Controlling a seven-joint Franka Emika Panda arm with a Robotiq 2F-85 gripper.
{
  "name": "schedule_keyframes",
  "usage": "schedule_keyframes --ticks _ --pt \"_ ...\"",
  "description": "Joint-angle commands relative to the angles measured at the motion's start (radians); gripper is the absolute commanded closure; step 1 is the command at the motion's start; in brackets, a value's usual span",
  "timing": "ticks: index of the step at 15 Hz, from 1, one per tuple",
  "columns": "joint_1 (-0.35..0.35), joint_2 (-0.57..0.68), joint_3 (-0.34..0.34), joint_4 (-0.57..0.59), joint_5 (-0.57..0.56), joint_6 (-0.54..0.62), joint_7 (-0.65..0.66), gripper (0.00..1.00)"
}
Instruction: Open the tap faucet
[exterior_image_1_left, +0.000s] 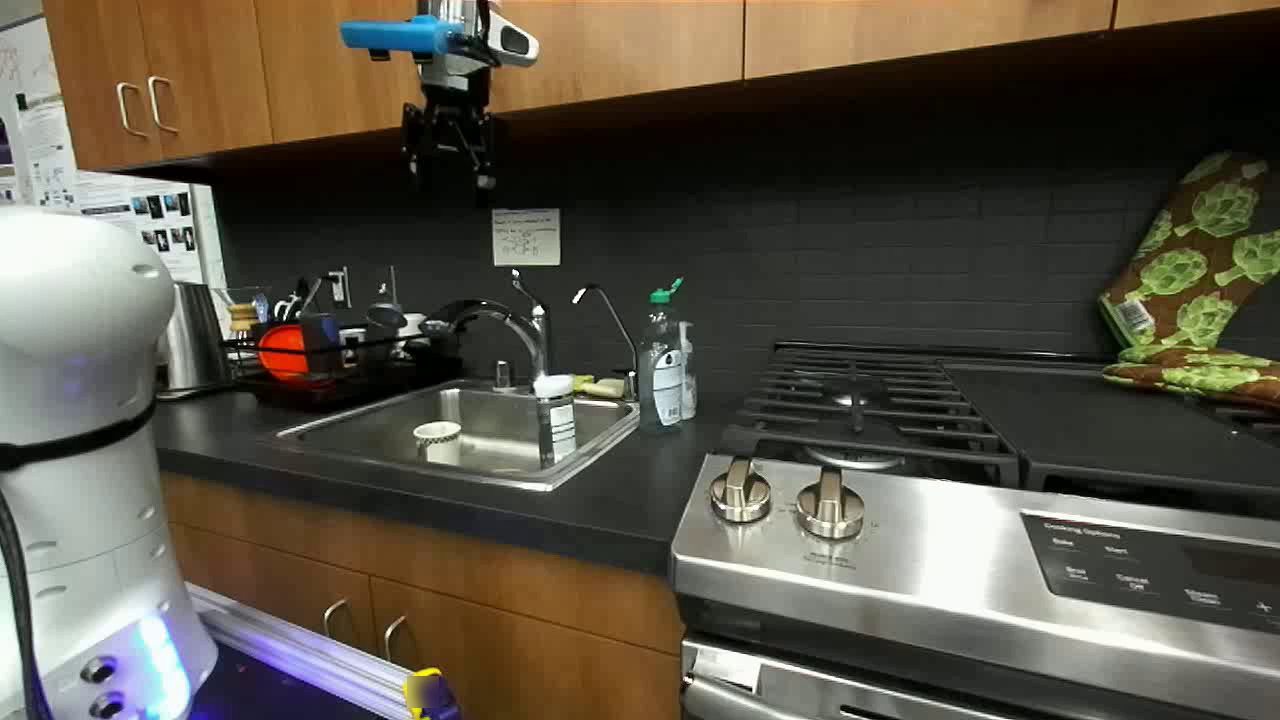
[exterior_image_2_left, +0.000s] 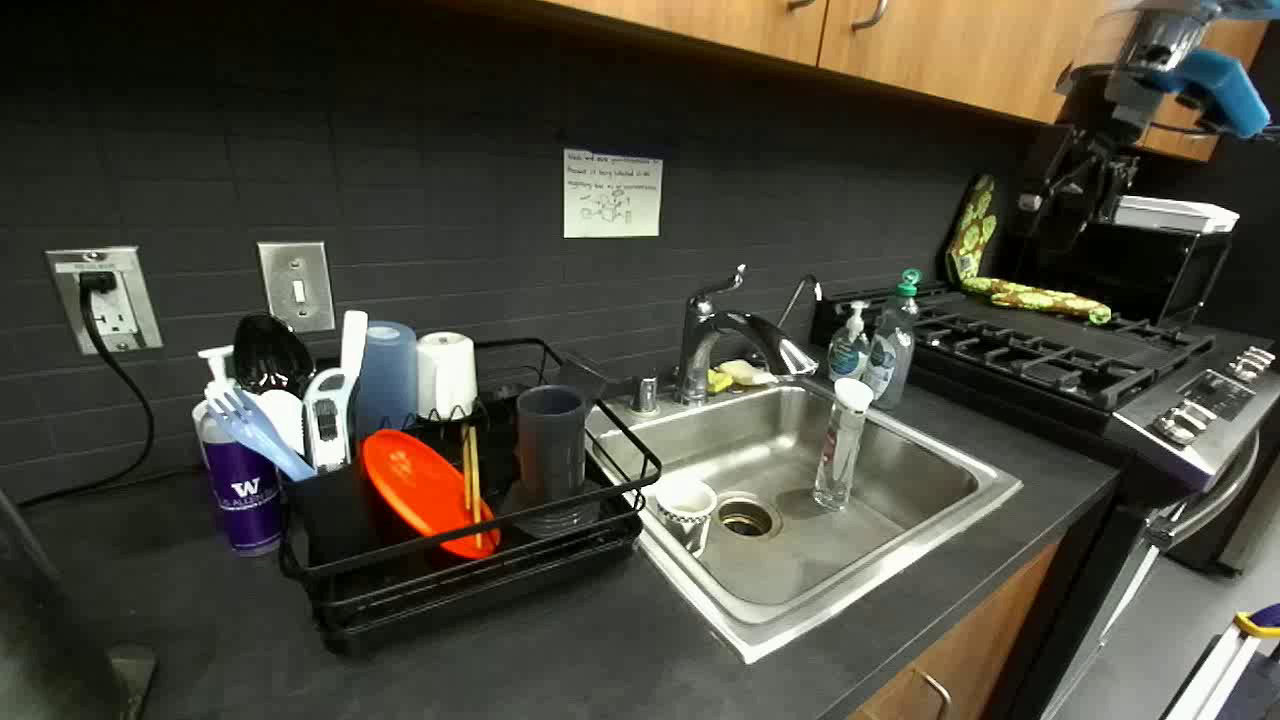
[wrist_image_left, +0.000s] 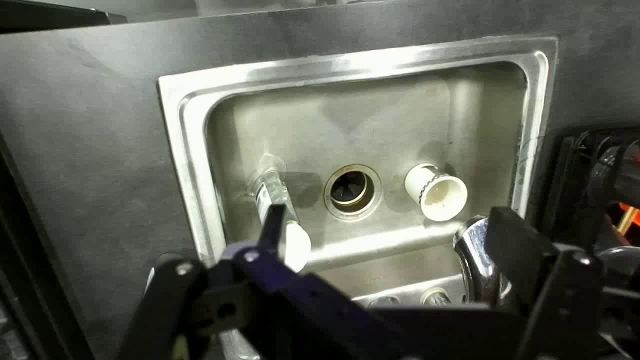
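Observation:
The tap faucet is dark shiny metal with an arched spout and a raised lever on top. It stands at the back edge of the sink in both exterior views (exterior_image_1_left: 541, 345) (exterior_image_2_left: 697, 348). No water shows below its spout. In the wrist view part of the spout (wrist_image_left: 475, 260) shows at the lower right; one finger covers part of it and the lever is hidden. My gripper (exterior_image_1_left: 450, 175) is high above the sink, well above the faucet and apart from it. It also shows in an exterior view (exterior_image_2_left: 1068, 210). In the wrist view (wrist_image_left: 387, 220) its fingers are wide apart with nothing between them.
The sink (exterior_image_2_left: 975, 510) holds a white cup (exterior_image_2_left: 688, 505) and a clear bottle with a white cap (exterior_image_2_left: 842, 440). A thinner spout (exterior_image_1_left: 615, 325) and soap bottles (exterior_image_1_left: 660, 370) stand beside the faucet. A dish rack (exterior_image_2_left: 470, 570) flanks the sink; wooden cabinets (exterior_image_1_left: 620, 50) hang overhead.

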Motion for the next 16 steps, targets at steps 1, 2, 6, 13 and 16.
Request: schedule_keyframes --ticks 1,2,6,13,16 --pt "-0.024 0.005 0.017 0.002 0.011 -0.002 -0.012 0.00" --pt "-0.024 0.005 0.017 0.002 0.011 -0.002 -0.012 0.00" --pt "-0.024 0.005 0.016 0.002 0.011 -0.002 -0.012 0.00" --pt "-0.012 0.000 0.006 -0.036 0.091 0.034 -0.015 0.00" --pt "-0.008 -0.002 0.002 -0.071 0.187 0.076 -0.019 0.00"
